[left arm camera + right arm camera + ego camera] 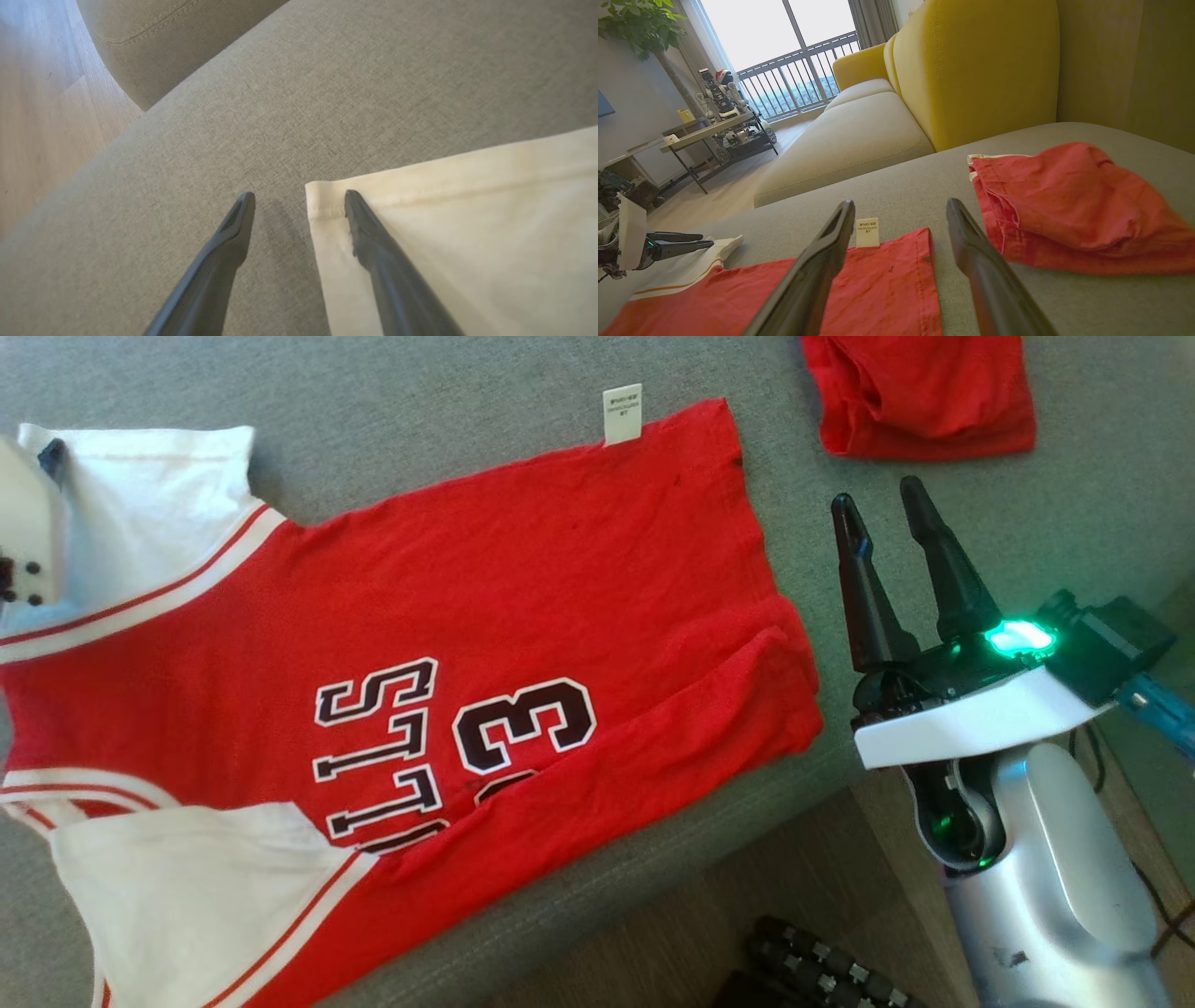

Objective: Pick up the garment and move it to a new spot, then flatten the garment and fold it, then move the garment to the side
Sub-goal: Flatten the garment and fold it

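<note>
Head view, jersey [523, 616] cropped left and below, left pincer [299, 198] spread astride white sleeve [467, 224] corner, right pincer [878, 497] spread, empty

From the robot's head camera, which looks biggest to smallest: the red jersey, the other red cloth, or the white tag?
1. jersey, by far the largest.
2. red cloth, partly cut off by the picture's top edge.
3. tag, smallest.

Bare grey cushion [789, 476] was left between the hem of the jersey [560, 579] and the second red garment [920, 397]; passage beyond was blocked by the yellow backrest [980, 65].
</note>
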### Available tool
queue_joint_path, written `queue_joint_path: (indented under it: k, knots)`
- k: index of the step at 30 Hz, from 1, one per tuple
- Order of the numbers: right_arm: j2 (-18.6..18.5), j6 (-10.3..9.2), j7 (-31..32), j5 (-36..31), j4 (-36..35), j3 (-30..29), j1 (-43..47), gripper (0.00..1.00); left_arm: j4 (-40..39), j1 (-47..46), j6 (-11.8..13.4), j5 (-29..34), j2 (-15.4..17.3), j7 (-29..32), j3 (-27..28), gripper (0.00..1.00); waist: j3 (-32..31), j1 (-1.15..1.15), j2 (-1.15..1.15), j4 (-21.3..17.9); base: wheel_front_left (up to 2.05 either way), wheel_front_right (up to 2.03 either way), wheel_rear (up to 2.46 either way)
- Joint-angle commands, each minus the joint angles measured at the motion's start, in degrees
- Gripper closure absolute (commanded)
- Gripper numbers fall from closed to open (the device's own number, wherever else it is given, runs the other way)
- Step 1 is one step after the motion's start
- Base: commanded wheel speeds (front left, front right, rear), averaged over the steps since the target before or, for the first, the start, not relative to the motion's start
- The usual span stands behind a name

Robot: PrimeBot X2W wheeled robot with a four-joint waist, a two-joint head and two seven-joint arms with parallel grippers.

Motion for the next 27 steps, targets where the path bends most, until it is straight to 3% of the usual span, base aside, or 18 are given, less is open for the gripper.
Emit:
queue_joint_path:
  k: [1, 3, 7, 12, 18, 23, 27]
  knots:
    - [0.31, -0.02, -0.52, 0.22, -1.83, 0.7, -0.08, 0.0, -0.54, -2.06, 0.13, -0.72, 2.24, 0.97, 0.99, 0.44, -0.17, 0.0, 0.0, 0.24, 0.0, 0.0, 0.0]
    - [0.31, -0.02, -0.52, -0.01, -1.64, 0.46, -0.07, 0.0, -0.3, -1.99, 0.07, -1.83, 1.83, 1.99, -0.08, 1.0, -0.43, 0.0, 0.0, 0.58, 0.0, 0.0, 0.0]
    - [0.31, -0.02, -0.53, -0.52, -1.2, -0.58, -0.27, 0.0, -1.36, -2.53, 0.04, -3.66, 1.69, 0.47, -1.31, 1.0, -0.92, 0.0, 0.0, 1.5, 0.0, 0.0, 0.0]
    - [0.31, -0.02, -0.53, -1.61, 0.94, -2.41, -0.42, 0.0, -2.98, -2.54, 0.17, -3.36, 1.39, -6.21, -1.38, 1.0, -2.16, 0.0, 0.0, 3.76, 0.0, 0.0, 0.0]
    - [-0.12, -0.02, 1.5, -4.18, 5.4, -6.16, -5.22, 0.0, -9.42, 0.85, 4.29, -4.1, -1.16, -18.22, 0.61, 1.0, -4.16, 0.0, 0.0, 9.15, 0.0, 0.0, 0.0]
    - [-3.88, -0.02, 7.93, -5.33, 11.1, -5.46, -10.03, 0.0, -16.53, 6.73, 7.18, -5.18, -3.59, -23.08, 1.05, 1.0, -5.46, 0.0, 0.0, 13.72, 0.0, 0.0, 0.0]
    - [-7.61, -0.02, 11.21, -5.89, 15.18, -2.82, -12.92, 0.0, -20.52, 10.26, 7.97, -4.68, -4.42, -23.63, -0.43, 1.0, -5.63, 0.0, 0.0, 15.96, 0.0, 0.0, 0.0]
